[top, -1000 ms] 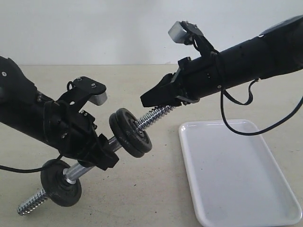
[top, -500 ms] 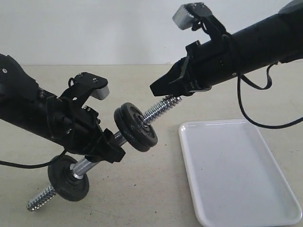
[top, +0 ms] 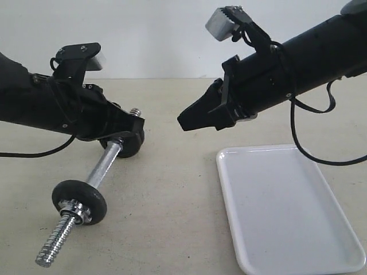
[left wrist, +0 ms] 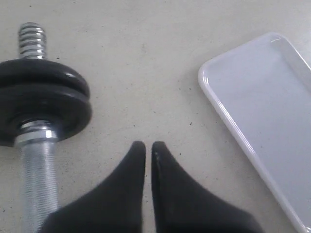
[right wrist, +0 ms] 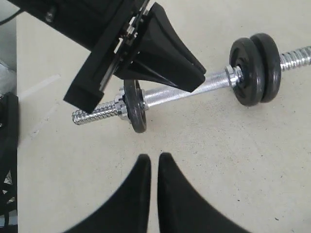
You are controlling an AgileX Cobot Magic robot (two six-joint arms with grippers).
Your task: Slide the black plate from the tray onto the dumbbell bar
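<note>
The dumbbell bar (top: 106,166) lies on the table, free of both grippers. Two black plates (left wrist: 41,99) sit side by side near its far threaded end, against a silver nut; in the exterior view this pair (top: 131,147) is half hidden behind my left arm. A single black plate (top: 79,202) sits near the bar's near end. My left gripper (top: 139,122) hovers shut and empty just above the pair of plates. My right gripper (top: 181,123) hangs shut and empty in the air, facing the left one. The white tray (top: 241,172) holds nothing.
The tray (left wrist: 228,121) lies on the table to the right of the bar, with bare beige tabletop between them. Black cables hang from both arms. A plain wall closes the back.
The bar was held tilted in the air by my left gripper; now it lies on the table. My left gripper has let go, risen and shut. My right gripper drew back and shut.
</note>
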